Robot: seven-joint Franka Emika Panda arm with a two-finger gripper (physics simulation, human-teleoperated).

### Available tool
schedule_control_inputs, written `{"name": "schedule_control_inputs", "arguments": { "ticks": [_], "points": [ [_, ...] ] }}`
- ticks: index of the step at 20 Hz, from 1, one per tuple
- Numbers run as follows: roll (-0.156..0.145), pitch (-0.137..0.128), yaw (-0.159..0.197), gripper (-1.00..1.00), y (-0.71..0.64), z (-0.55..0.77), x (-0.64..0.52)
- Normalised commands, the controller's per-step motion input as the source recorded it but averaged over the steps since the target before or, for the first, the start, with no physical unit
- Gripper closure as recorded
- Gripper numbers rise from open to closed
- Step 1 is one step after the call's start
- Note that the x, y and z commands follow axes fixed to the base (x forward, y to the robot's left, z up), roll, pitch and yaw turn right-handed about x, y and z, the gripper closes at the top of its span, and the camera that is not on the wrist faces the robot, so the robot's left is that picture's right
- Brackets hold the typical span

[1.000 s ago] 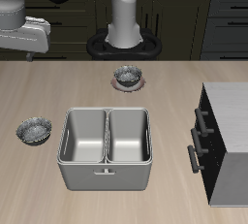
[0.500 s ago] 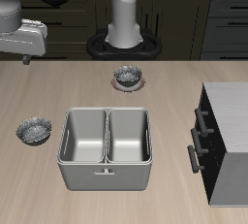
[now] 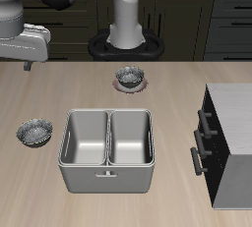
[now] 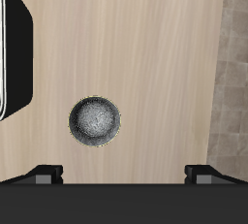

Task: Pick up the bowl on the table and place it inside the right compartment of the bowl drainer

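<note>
The bowl [image 3: 34, 132] [image 4: 95, 120], small, round and speckled silver-grey, rests on the wooden table beside the bowl drainer [image 3: 106, 150]. The drainer is a light-grey tub with two square wells; its right compartment [image 3: 131, 138] has nothing in it. My gripper [image 3: 28, 65] [image 4: 124, 173] hangs high above the table, farther back than the bowl. In the wrist view its fingertips [image 4: 44, 173] stand wide apart, open and holding nothing, with the bowl below them. A dark corner of the drainer [image 4: 12, 53] shows at that view's edge.
A darker speckled bowl [image 3: 130, 76] sits on a pale disc near the robot's base. A dark cabinet [image 3: 228, 142] with bar handles stands at the table's side. The table edge and stone floor [image 4: 237, 73] lie close to the bowl.
The arm has sunk a little and drifted outward toward the table's side. The bowl and the drainer have not moved.
</note>
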Motion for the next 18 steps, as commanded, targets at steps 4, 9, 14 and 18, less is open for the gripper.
{"name": "schedule_control_inputs", "arguments": {
  "ticks": [4,9,14,18],
  "points": [
    [0.004,0.008,0.009,-1.0,0.14,-0.05,0.14],
    [-0.002,0.031,0.015,-1.0,0.07,-0.26,0.1],
    [-0.049,0.042,0.018,-1.0,-0.05,-0.44,0.12],
    [-0.009,0.06,-0.01,-1.0,-0.05,-0.4,0.02]
  ]
}}
